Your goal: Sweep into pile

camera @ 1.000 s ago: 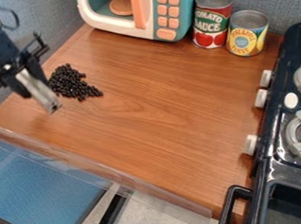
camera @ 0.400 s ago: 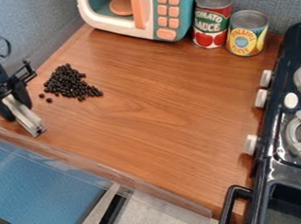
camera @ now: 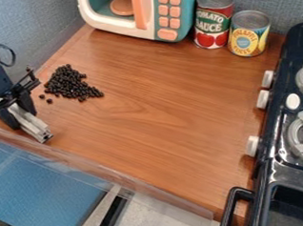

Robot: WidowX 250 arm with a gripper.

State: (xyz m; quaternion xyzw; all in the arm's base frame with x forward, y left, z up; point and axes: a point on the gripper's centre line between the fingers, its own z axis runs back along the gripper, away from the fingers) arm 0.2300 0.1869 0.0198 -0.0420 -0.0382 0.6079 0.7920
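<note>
Beans (camera: 68, 83) lie in a loose, wedge-shaped heap beyond the tool (camera: 19, 114) and to its right in the view, with two stray beans (camera: 49, 100) between the heap and the tool. The tool is closed down on a pale bar (camera: 34, 127), which slants out of it toward the surface (camera: 147, 105), well clear of the heap. A stroke started on the far side of the beans and drawn back toward the tool could carry some to the near edge, where a clear strip (camera: 87, 163) may or may not stop them. If the bar meets the surface at a tilt, only its end would bear, and beans could slip under it or past its side; a hard push might twist it in the grip. Too quick a sweep would likely scatter them, since they look small, rounded and glossy, and the surface seems smooth enough to let them roll. The bar is straight-sided, silvery and narrow, probably metal or hard plastic; the surface has a warm brown wood grain, and the wall (camera: 32, 33) behind the tool has a finely woven blue-grey texture
</note>
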